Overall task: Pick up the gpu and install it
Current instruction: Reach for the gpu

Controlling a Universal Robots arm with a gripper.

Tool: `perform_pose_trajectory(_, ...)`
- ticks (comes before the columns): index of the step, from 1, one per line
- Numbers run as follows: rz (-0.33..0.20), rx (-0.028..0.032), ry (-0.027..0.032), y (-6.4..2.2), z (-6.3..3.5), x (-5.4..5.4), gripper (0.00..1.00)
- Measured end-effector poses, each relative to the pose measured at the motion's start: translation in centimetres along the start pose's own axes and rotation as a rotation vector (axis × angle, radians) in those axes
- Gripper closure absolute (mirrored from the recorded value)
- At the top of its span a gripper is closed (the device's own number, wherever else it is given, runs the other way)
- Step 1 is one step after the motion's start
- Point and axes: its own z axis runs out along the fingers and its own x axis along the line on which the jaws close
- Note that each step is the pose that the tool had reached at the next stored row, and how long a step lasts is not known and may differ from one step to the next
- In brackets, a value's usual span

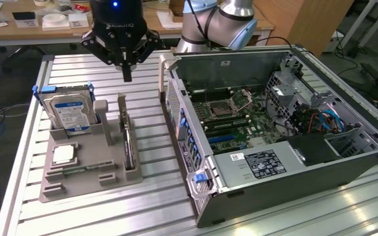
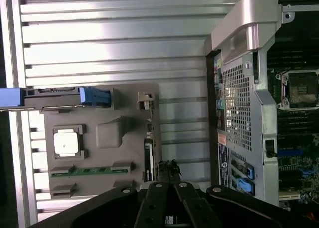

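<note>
**Closed jaws high above the gpu side of the holder, gpu on edge in its slot**

The gpu stands on its long edge in a slot of the grey holder on the slatted table. It sits between two upright posts on the side of the holder nearest the open computer case. Its long axis lies level and roughly parallel to the case's near wall, running from the far end of the holder towards the exterior camera. The wrist view shows the card edge-on as a thin dark strip. The gripper hangs from the arm and points straight down high above the gpu side of the holder, clear of the card. Its jaws are pressed together on nothing. The hard drive stands upright on the holder's other side.
</note>
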Motion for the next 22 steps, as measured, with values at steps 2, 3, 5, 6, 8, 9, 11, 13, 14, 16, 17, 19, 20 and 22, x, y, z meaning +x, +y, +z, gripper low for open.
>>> perform_pose_trajectory(2, 0.0, 0.0, 0.0001, -0.3, -0.02, 0.4, 0.89)
perform_pose_trajectory(3, 0.0, 0.0, 0.0, -0.46, -0.03, 0.5, 0.89)
perform_pose_trajectory(5, 0.0, 0.0, 0.0, -0.75, -0.05, 0.9, 0.89)
perform_pose_trajectory(6, 0.0, 0.0001, 0.0, -0.82, -0.06, 1.0, 0.89)
perform_pose_trajectory(8, -0.003, 0.0, 0.0001, -0.89, -0.06, 1.3, 0.89)
perform_pose_trajectory(9, -0.005, -0.0001, 0.0001, -0.91, -0.05, 1.4, 0.89)
perform_pose_trajectory(11, -0.013, -0.0003, 0.0005, -0.98, -0.05, 1.6, 0.89)
perform_pose_trajectory(13, -0.024, -0.0006, 0.001, -1.1, -0.03, 1.7, 0.89)
perform_pose_trajectory(14, -0.03, -0.0007, 0.0013, -1.15, -0.03, 1.8, 0.89)
perform_pose_trajectory(16, -0.042, -0.0009, 0.0018, -1.26, -0.02, 2.0, 0.89)
perform_pose_trajectory(17, -0.047, -0.0011, 0.0021, -1.32, -0.01, 2.0, 0.89)
perform_pose_trajectory(19, -0.054, -0.0013, 0.0024, -1.45, 0.01, 2.2, 0.89)
perform_pose_trajectory(20, -0.057, -0.0014, 0.0025, -1.51, 0.02, 2.2, 0.89)
perform_pose_trajectory(22, -0.062, -0.0014, 0.0027, -1.6, 0.03, 2.4, 0.89)
